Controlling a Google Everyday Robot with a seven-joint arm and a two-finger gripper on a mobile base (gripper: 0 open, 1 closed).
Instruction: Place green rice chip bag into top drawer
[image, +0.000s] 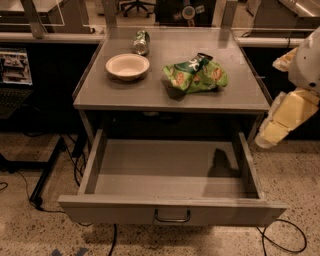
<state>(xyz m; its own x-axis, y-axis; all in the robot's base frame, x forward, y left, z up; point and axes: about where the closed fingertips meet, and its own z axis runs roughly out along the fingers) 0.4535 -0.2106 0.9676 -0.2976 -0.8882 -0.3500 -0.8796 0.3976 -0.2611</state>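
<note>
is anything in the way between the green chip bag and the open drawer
Nothing visible. The green rice chip bag lies on the tabletop above the open top drawer; the bowl and can sit to its left. The claw hangs at the right, apart from the bag.

The grey worktop (165, 95) is carrying three things. A pale bowl (127, 66) is sitting left of middle. A can (141, 42) is lying on its side just behind the bowl, near the back edge. The green bag (196, 75) is lying crumpled right of middle. The claw (266, 136) is hanging beside the worktop's right front corner, above its surface.
</note>
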